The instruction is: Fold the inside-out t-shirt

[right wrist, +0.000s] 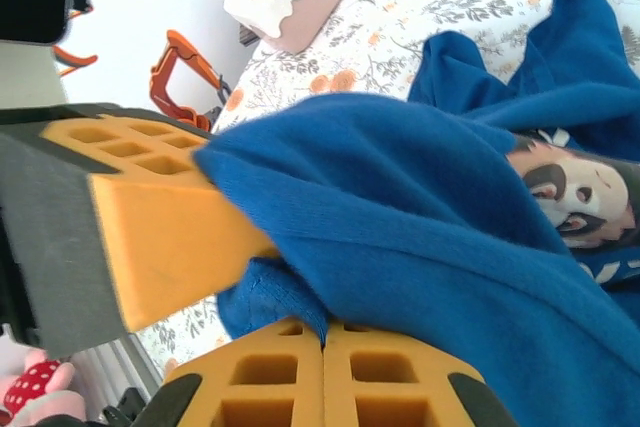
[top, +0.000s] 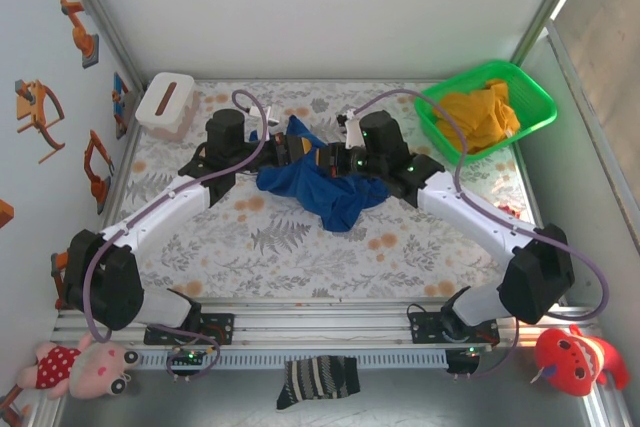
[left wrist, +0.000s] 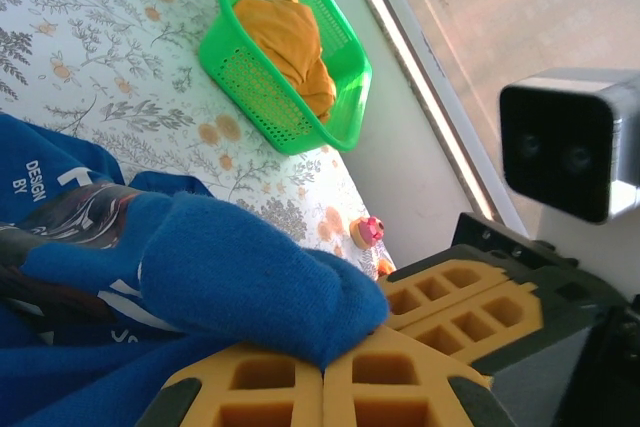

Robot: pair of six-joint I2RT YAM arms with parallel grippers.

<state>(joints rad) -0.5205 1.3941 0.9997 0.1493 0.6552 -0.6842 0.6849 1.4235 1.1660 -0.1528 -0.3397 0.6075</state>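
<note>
The inside-out t-shirt [top: 322,187], royal blue, lies bunched at the middle of the floral table [top: 300,247], with both grippers meeting at its far edge. My left gripper [top: 290,151] is shut, and a fold of the blue cloth [left wrist: 200,267] runs into the seam between its orange pads [left wrist: 260,382]. My right gripper [top: 328,159] is shut on another fold of the shirt [right wrist: 420,227], pinched between its pads [right wrist: 400,387]. The two grippers nearly touch. White lettering [left wrist: 35,177] and a printed face [right wrist: 565,192] show on the cloth.
A green basket [top: 530,97] with a yellow-orange garment [top: 482,112] stands at the back right. A white box [top: 165,102] sits back left. A striped sock [top: 318,382] and plush toys [top: 85,367] lie by the near rail.
</note>
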